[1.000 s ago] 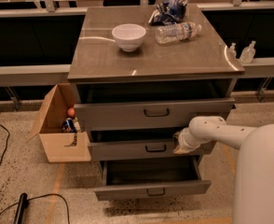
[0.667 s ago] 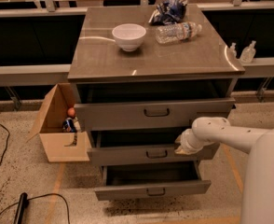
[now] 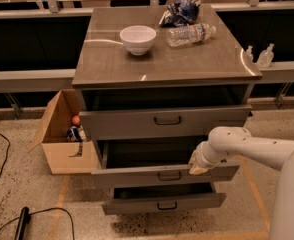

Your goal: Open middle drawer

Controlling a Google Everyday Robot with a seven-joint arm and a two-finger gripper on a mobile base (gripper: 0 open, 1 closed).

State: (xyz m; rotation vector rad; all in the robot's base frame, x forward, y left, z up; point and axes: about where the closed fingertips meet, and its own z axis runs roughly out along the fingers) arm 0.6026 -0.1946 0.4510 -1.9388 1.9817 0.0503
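Note:
The grey cabinet has three drawers, all pulled out. The middle drawer (image 3: 137,174) has a low front with a small black bar handle (image 3: 169,175) and stands out furthest, its dark inside showing. My gripper (image 3: 197,165) is at the end of the white arm (image 3: 247,146) coming from the right. It sits at the drawer's top edge, right of the handle. The top drawer (image 3: 127,121) has a wider handle. The bottom drawer (image 3: 137,204) lies below.
On the cabinet top (image 3: 112,64) stand a white bowl (image 3: 137,38), a lying plastic bottle (image 3: 189,34) and a crumpled bag (image 3: 181,10). An open cardboard box (image 3: 62,134) with small items sits on the floor at the left. A black cable (image 3: 22,219) lies at bottom left.
The middle drawer has slid further out toward the camera, and my gripper has moved with its front edge.

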